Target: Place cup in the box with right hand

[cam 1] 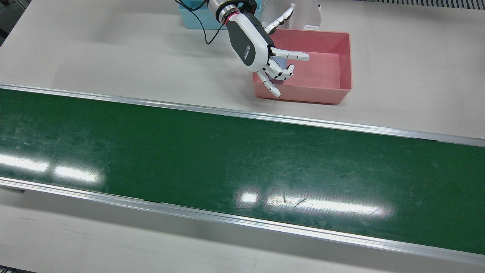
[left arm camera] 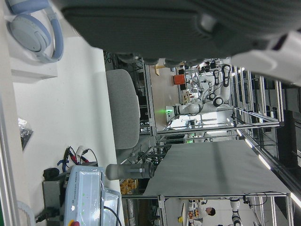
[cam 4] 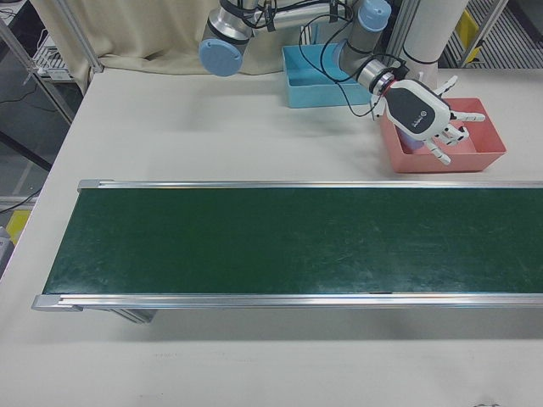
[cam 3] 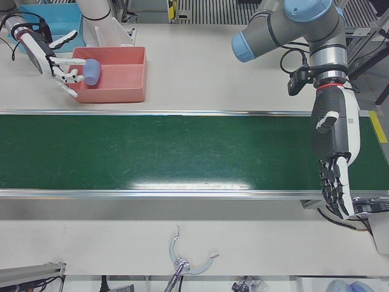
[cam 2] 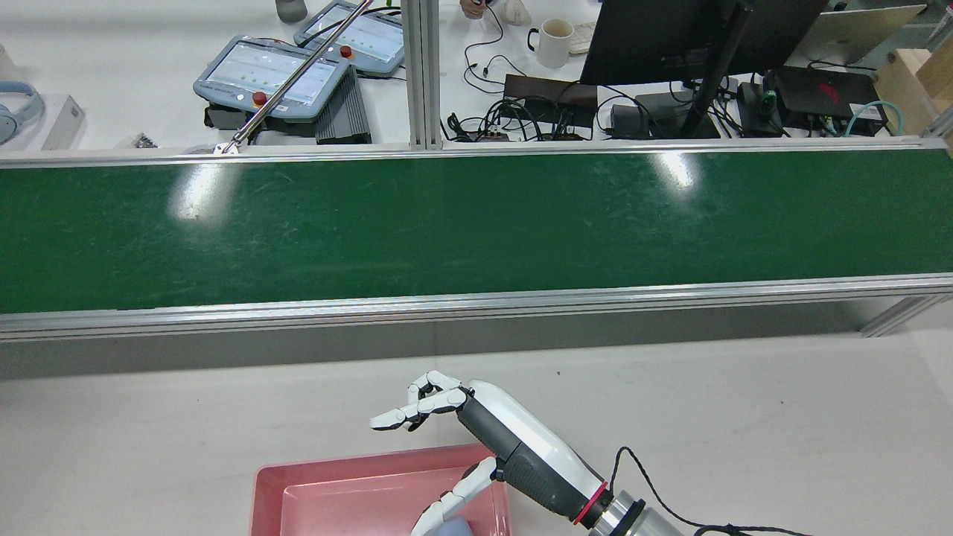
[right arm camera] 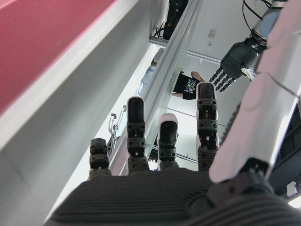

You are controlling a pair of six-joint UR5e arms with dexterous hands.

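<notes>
Cup [cam 3: 91, 71] lies in the box [cam 3: 130, 76]; right hand [cam 1: 261, 51] open, empty. We lift straight up, clearing the rim.

Bright even overhead light, white glare patches on the green belt [cam 1: 242, 159], soft shadows, hand cameras blurred up close

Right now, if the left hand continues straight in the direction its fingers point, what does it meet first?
The left hand points down, fingers hanging over the belt's near rail. It would probably meet that rail or the belt edge first; depth is unclear.
</notes>
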